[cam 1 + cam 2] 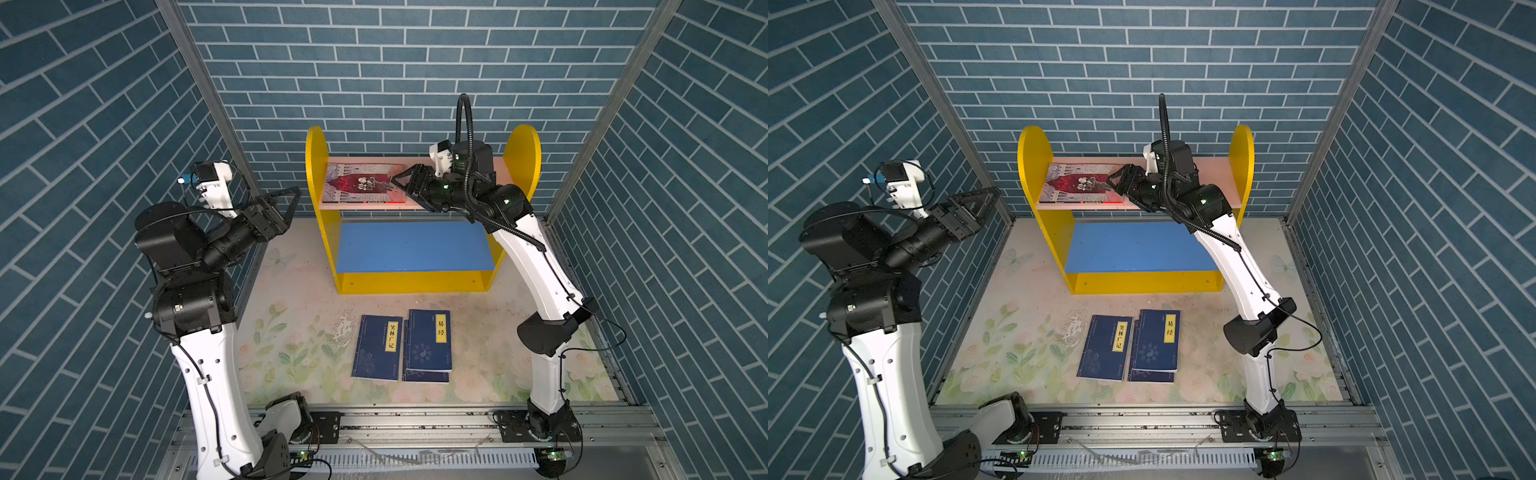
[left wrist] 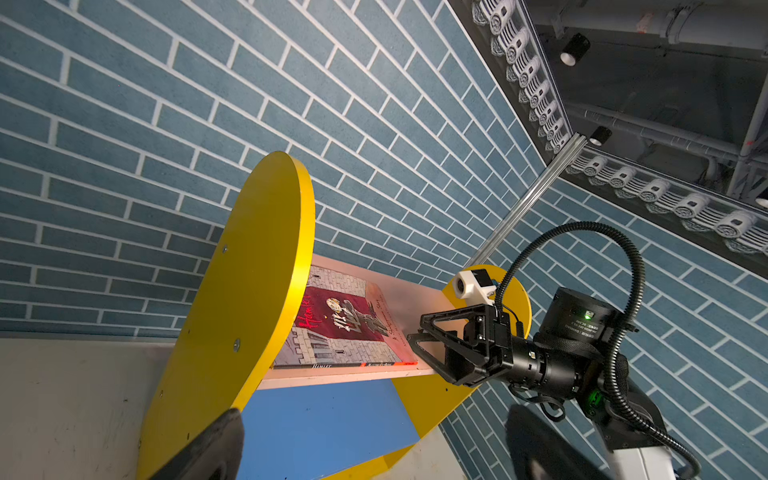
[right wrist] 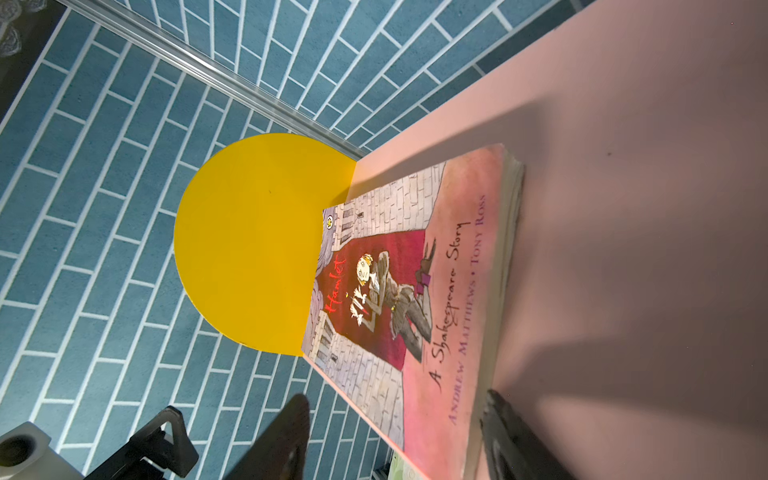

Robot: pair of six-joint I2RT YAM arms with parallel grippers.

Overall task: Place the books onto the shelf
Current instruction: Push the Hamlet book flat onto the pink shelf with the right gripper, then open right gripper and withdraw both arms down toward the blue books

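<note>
The shelf (image 1: 316, 166) stands at the back with a pink upper board (image 1: 415, 164) and a blue lower board (image 1: 411, 245). A red-grey-pink illustrated book (image 1: 361, 183) (image 3: 395, 291) lies flat on the pink board against the left yellow side. My right gripper (image 1: 397, 180) (image 3: 395, 436) is open at that book's right end, one finger off the board's front edge, the other beside the page edge. On the floral mat lie a navy book (image 1: 378, 347) and a second navy book (image 1: 430, 338) stacked on a third (image 1: 426, 376). My left gripper (image 1: 295, 193) is raised at the left, open and empty.
Blue brick-pattern walls close in the back and both sides. A metal rail (image 1: 415, 419) with both arm bases runs along the front. The blue lower board holds nothing.
</note>
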